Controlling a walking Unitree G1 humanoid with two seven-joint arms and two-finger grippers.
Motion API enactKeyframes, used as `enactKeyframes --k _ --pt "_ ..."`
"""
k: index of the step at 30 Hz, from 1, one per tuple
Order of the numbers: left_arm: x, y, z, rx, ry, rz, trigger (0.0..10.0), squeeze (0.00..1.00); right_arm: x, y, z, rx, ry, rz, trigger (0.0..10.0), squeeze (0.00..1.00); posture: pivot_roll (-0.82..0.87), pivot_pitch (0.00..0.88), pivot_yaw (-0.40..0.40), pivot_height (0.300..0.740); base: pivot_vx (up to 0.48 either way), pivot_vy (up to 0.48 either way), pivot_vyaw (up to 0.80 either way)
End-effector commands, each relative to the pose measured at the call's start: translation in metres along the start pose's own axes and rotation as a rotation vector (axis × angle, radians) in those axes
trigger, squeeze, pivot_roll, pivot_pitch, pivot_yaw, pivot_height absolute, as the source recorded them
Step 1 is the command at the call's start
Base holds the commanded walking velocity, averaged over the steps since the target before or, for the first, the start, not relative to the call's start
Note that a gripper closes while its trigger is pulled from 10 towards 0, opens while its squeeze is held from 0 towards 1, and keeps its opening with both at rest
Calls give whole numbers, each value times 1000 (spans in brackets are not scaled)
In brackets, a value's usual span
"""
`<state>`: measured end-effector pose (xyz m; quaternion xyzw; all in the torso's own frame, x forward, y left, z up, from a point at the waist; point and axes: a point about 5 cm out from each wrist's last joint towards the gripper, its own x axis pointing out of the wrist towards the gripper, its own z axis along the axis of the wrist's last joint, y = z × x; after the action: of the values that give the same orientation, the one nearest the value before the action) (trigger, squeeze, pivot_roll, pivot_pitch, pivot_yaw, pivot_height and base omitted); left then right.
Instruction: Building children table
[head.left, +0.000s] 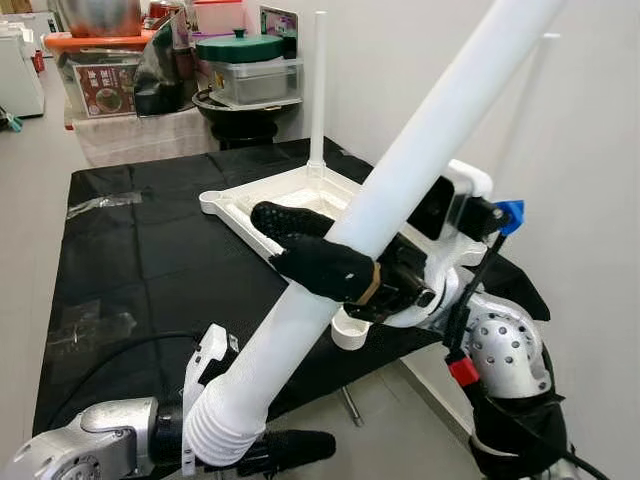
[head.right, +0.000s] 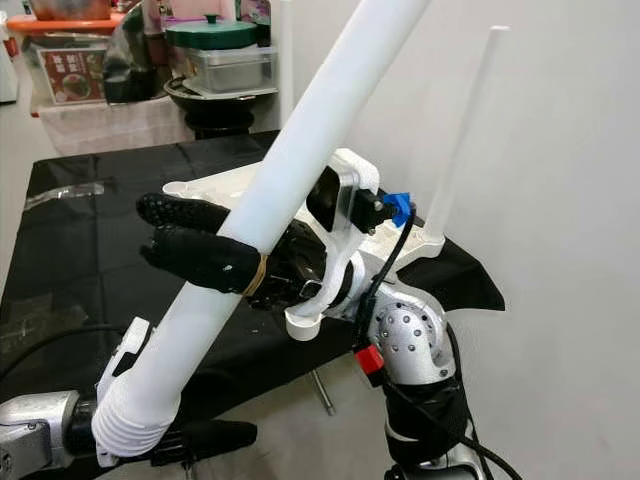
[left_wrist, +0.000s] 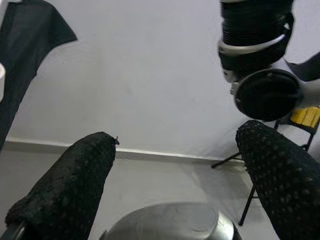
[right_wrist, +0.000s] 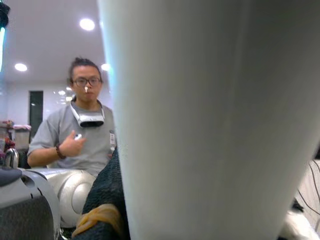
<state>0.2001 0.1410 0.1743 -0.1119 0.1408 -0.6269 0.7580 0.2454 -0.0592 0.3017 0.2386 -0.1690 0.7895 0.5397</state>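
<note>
- Gripping white table leg (head.left: 400, 190) mid-length with right gripper (head.left: 305, 245), fingers pinching it; leg slanting up over tabletop (head.left: 240, 205).
- Ribbed lower end hanging free near left gripper (head.left: 290, 447); its fingers spread in wrist view.
- Seeming light, stiff, smooth, likely slippery; holding near middle looking wisest.
- Lying upside down on black cloth (head.left: 140, 250), two legs (head.left: 318, 90) already standing; person (right_wrist: 80, 135) watching.

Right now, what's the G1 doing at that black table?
The right gripper is shut on a long white plastic table leg, held tilted above the black-covered table. The left gripper sits low by the leg's ribbed end. The upturned white tabletop already carries two upright legs.
</note>
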Motion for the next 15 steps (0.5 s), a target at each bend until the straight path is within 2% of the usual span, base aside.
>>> enactKeyframes --k 1,6,13,15 --pt "5 -13 11 56 -7 -106 10000 0 -1 -3 -6 27 25 -25 10000 0 108 0 -28 740 0 0 0" --pt "-3 -14 15 58 -4 -92 10000 0 -12 -3 -7 67 10 -36 10000 0 112 0 -30 740 0 0 0" --pt "-8 -20 16 42 -8 -90 10000 0 -18 -2 -3 84 -7 -40 10000 0 115 0 -36 740 0 0 0" --pt "-15 -22 13 26 10 -79 10000 0 -23 -3 0 80 -4 -53 10000 0 110 0 -33 740 0 0 0"
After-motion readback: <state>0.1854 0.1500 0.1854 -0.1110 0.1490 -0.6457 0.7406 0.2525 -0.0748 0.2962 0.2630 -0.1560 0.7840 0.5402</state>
